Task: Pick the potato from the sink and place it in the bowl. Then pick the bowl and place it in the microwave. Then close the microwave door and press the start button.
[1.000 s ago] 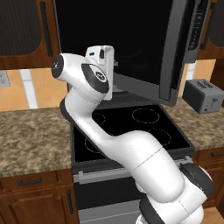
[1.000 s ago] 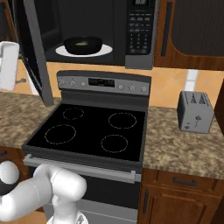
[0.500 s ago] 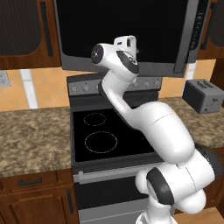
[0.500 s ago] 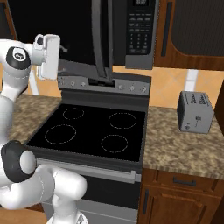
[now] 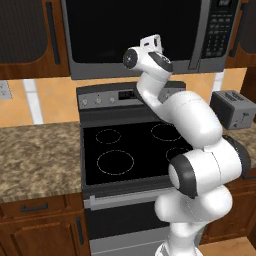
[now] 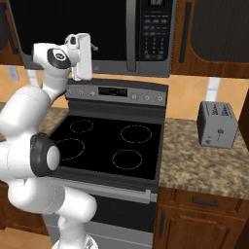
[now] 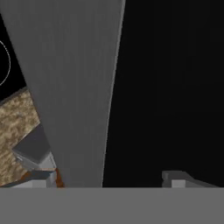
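Pushing the microwave door (image 5: pixel 135 35) flush shut with my claw (image 7: pixel 107 177), fingers apart and empty; start button comes next

A: How is the scene lit?

B: Evenly and softly, like a rendered room. The tan backsplash (image 5: pixel 40 102) and speckled countertop (image 6: pixel 214 160) are bright, with no strong cast shadows. The white arm (image 5: pixel 192 125) shades gently from bright on top to grey underneath, so light seems to come from above.

A: Any glare?

B: None on the microwave door (image 5: pixel 132 30); its glass is flat black, and so is the stovetop (image 6: pixel 109 143).

A: Are the pictures sharp?

B: The base views are slightly soft and pixelated. The hand view is blurrier: the door's grey frame (image 7: pixel 74 87) runs beside near-black glass, with perhaps faint streaking.
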